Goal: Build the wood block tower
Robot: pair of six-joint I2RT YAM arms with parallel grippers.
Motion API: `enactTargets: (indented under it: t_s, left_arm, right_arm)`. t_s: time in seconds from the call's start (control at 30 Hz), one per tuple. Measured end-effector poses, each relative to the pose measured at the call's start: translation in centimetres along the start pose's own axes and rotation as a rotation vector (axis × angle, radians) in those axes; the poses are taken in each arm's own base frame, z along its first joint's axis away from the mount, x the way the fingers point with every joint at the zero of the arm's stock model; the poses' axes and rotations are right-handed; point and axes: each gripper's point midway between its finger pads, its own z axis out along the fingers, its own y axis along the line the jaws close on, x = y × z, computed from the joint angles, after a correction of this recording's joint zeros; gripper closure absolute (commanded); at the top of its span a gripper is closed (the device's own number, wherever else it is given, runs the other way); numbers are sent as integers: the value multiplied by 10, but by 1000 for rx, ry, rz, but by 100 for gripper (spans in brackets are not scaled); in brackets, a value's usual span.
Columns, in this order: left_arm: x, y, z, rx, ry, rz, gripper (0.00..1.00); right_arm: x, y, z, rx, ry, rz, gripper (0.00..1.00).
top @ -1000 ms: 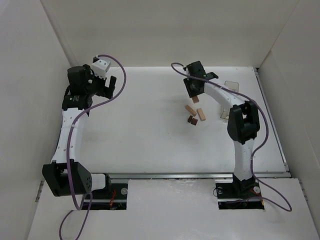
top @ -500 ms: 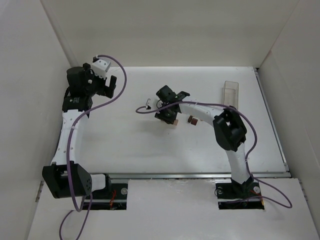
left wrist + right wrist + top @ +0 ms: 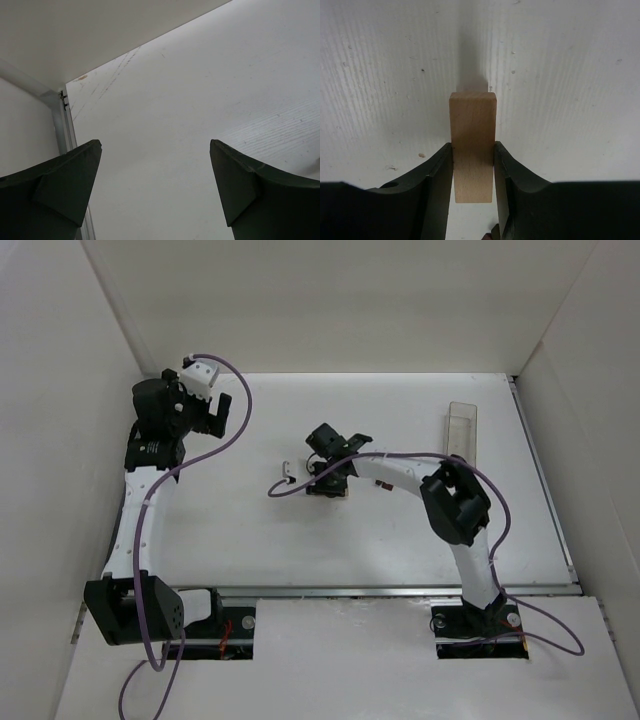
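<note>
The right hand [image 3: 328, 478] has moved further left, away from the clear box [image 3: 462, 424]. It grips one tan block [image 3: 472, 127], with bare worktop [image 3: 250, 530] all around. One dark red piece [image 3: 383, 483] lies just behind its wrist. The left hand [image 3: 155, 145] is open, with an edge rail [image 3: 62, 125] to its left.

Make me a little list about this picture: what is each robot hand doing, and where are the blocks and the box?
left gripper: open, holding nothing, at the far left
right gripper: shut on the tan block, near the middle of the table
tan block: pinched on its long sides, one end sticking out past the fingers
dark block: on the table, just right of the right gripper
clear box: far right, away from both grippers
tower: no stack built yet
</note>
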Motion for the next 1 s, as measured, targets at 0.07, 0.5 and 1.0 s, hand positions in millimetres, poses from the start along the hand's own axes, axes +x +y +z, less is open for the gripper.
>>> enactTargets:
  t_s: [0.07,0.5,1.0]
  left_arm:
    - [1,1,0,-4,1,0,12]
    - [5,1,1,-14,8,-7,12]
    - [4,4,-2,-34,7,-7,12]
  right_arm:
    - [0,4,4,-3,-1,-12,98]
    - [-1,-7,14,63,-11,36,88]
    - [-5,-11,17,82,-29,49,61]
